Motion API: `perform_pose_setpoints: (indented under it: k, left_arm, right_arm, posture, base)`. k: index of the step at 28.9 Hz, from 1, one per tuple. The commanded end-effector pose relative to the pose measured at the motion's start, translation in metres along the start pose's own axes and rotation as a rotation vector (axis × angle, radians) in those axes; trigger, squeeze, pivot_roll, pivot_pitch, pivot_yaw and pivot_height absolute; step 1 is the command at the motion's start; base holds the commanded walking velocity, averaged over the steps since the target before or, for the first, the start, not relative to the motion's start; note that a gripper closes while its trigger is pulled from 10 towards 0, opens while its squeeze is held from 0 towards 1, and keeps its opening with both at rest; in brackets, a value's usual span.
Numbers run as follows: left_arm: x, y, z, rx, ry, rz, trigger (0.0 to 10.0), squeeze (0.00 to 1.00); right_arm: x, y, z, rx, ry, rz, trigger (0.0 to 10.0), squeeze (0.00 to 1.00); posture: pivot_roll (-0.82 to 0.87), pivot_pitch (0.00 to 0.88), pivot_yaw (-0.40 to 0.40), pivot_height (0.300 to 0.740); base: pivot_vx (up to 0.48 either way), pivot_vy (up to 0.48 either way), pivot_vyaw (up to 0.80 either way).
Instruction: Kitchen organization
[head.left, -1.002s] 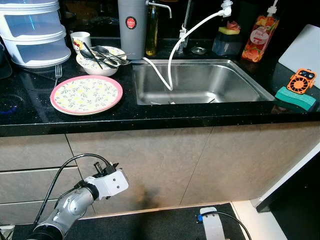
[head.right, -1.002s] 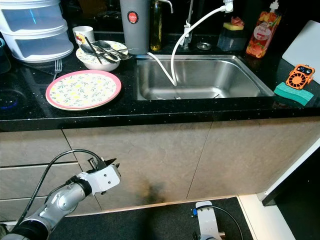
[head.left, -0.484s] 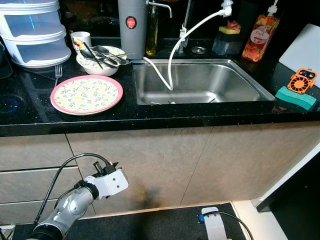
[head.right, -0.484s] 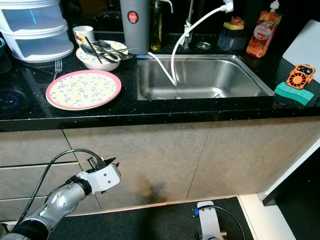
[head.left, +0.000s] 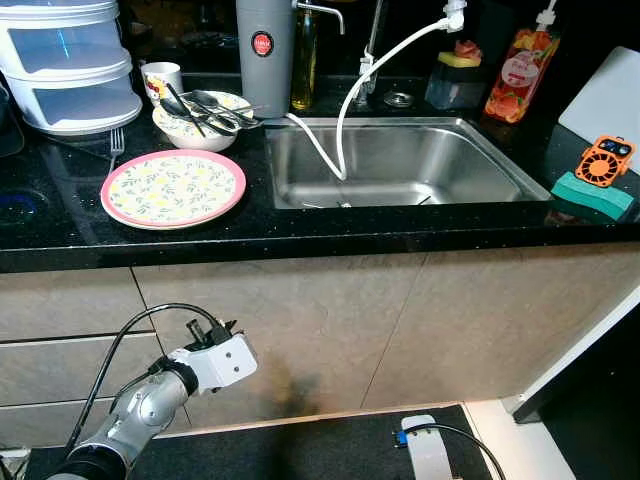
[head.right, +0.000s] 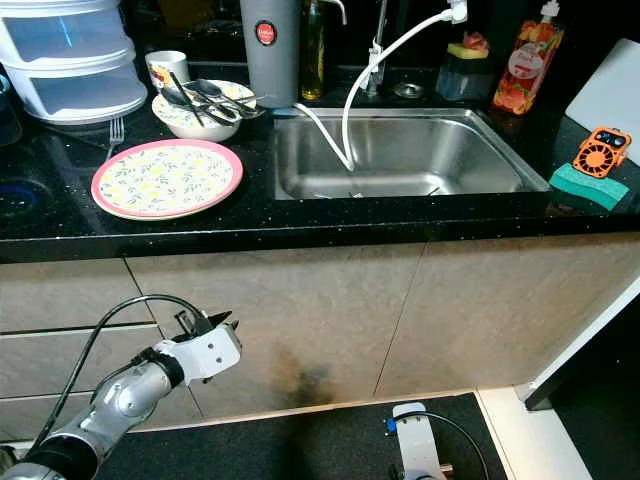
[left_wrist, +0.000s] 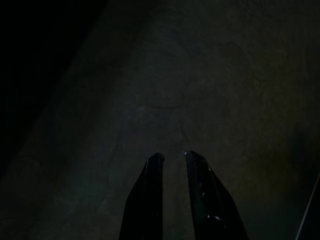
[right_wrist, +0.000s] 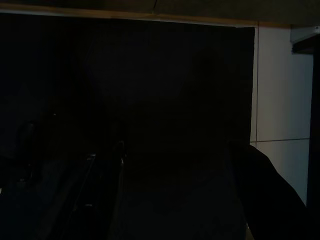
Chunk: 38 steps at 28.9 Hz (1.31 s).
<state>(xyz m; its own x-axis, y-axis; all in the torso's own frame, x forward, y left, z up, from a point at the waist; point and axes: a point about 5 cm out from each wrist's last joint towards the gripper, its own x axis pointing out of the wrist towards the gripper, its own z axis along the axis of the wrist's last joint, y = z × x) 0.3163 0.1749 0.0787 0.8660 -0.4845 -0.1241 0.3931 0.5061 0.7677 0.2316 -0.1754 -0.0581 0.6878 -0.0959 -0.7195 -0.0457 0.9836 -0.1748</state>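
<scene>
A pink-rimmed floral plate (head.left: 173, 188) lies on the black counter, left of the steel sink (head.left: 500, 160). Behind it a bowl (head.left: 203, 118) holds several spoons and utensils. A fork (head.left: 115, 145) lies beside the bowl and a mug (head.left: 160, 80) stands behind it. My left gripper (head.left: 215, 330) hangs low in front of the cabinet drawers, well below the counter. Its fingers (left_wrist: 155, 170) stand close together with nothing between them. My right gripper (right_wrist: 180, 165) hangs near the dark floor mat, its dim fingers wide apart.
A white hose (head.left: 345, 110) runs from the tap into the sink. A grey canister (head.left: 264, 45), an oil bottle (head.left: 304, 60) and stacked plastic tubs (head.left: 70, 60) line the back. A green sponge (head.left: 592, 196), an orange fan (head.left: 604, 160) and a soap bottle (head.left: 518, 75) sit at the right.
My left gripper has shifted very slightly. Everything on the counter stays where it was.
</scene>
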Motion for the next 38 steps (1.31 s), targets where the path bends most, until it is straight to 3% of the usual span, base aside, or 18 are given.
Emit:
perform_pose_setpoints:
  k: [1, 38]
  left_arm:
    - [-0.0020, -0.0035, -0.0044, 0.018, 0.025, -0.025, 10.0, 0.00]
    - [-0.0017, -0.0025, -0.0050, 0.027, 0.026, -0.024, 10.0, 0.00]
  right_arm:
    - [-0.0011, 0.0007, -0.0070, -0.006, 0.029, 0.007, 10.0, 0.00]
    - [-0.0009, 0.0024, -0.0062, -0.007, 0.031, 0.008, 10.0, 0.00]
  posture:
    - [0.07, 0.154, -0.038, 0.740]
    - [0.07, 0.158, -0.036, 0.740]
  base:
    - [0.000, 0.000, 0.00]
    - [0.000, 0.000, 0.00]
